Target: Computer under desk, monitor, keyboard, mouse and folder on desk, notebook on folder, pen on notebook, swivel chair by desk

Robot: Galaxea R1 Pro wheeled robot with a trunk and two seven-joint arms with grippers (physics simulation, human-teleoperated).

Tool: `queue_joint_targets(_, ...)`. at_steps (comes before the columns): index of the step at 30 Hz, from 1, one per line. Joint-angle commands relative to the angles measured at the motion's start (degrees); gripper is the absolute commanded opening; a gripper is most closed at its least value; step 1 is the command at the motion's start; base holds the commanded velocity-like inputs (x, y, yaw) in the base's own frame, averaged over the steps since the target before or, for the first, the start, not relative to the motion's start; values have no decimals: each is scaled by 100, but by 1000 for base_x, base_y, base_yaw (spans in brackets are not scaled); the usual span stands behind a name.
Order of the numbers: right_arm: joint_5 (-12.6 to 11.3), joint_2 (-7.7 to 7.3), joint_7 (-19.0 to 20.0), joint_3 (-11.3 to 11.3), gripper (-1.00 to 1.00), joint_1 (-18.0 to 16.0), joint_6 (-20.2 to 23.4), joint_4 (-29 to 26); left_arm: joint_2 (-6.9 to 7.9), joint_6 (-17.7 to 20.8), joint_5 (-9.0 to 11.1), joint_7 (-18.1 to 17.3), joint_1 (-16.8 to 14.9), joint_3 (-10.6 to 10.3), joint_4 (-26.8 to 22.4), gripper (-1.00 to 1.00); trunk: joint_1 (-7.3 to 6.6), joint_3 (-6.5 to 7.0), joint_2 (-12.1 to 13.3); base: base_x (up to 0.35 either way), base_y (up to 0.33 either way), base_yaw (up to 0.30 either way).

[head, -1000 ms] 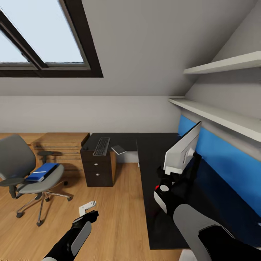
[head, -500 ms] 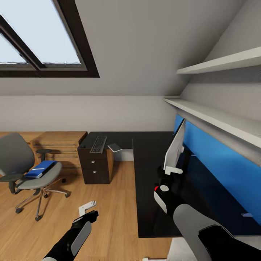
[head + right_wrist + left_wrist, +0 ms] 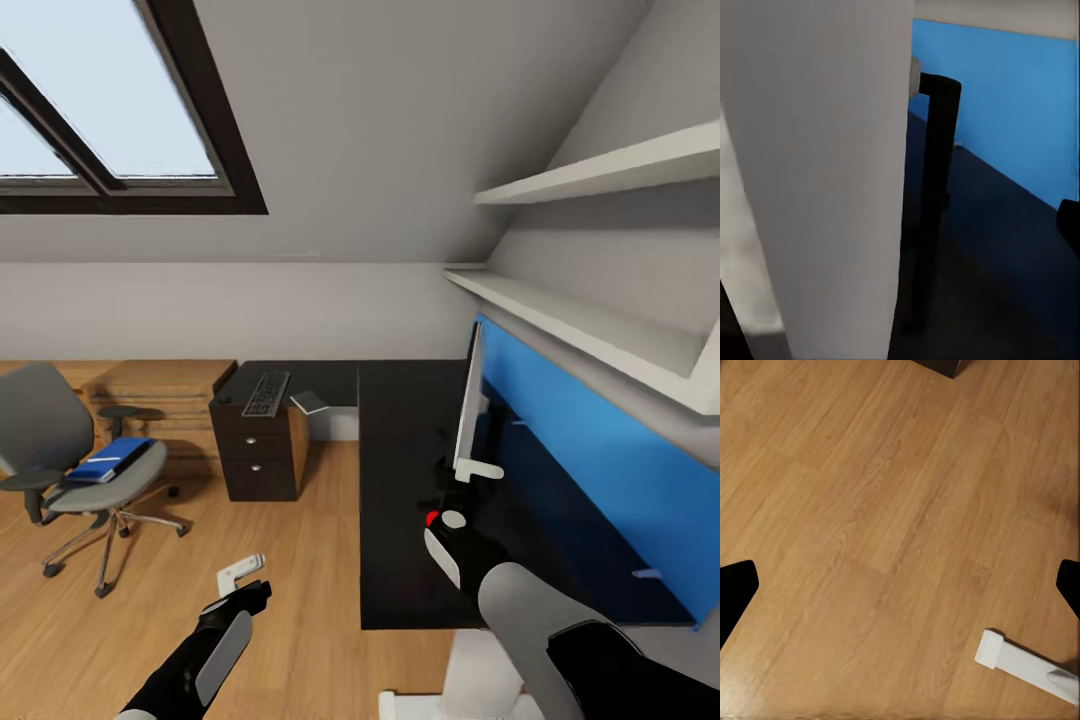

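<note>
The monitor (image 3: 468,410) stands edge-on over the black desk (image 3: 400,520), its grey-white back (image 3: 817,150) and black stand (image 3: 934,187) close to the right wrist camera. My right gripper (image 3: 452,482) is at the monitor's lower corner with its jaws wide. One fingertip (image 3: 1069,225) stands well clear of the panel and the other is hidden. The keyboard (image 3: 265,393) lies on the desk's far left wing. On the swivel chair (image 3: 40,430) at the left lies the blue folder (image 3: 108,460). My left gripper (image 3: 243,572) hangs open over bare wood floor, fingertips (image 3: 735,585) far apart.
A small grey flat thing (image 3: 308,402) lies beside the keyboard. A dark drawer unit (image 3: 258,460) stands under that wing, with a low oak shelving unit (image 3: 165,390) behind the chair. The blue back panel (image 3: 570,460) and white wall shelves (image 3: 580,320) bound the right. A white bar (image 3: 1020,664) lies on the floor.
The view has swung, so desk and chair slid left in the picture. The monitor turned from showing its back to standing edge-on, staying at my right gripper. The left arm kept its pose.
</note>
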Motion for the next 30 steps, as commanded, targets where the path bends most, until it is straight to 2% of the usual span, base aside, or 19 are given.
queue_joint_targets(1,-61,-2,-24,48,100,-4,-31,6,5,17,34,43,-2,-22,-9,100,1,-3,-7,-96,-270,0)
queue_joint_targets(18,-61,4,-21,51,100,-4,-31,8,5,16,26,42,-2,-23,-9,100,1,-3,-7,-10,-135,0)
queue_joint_targets(30,-54,7,-21,51,100,-4,-31,48,5,17,25,43,-2,-23,-9,100,1,-3,-7,-38,-41,0)
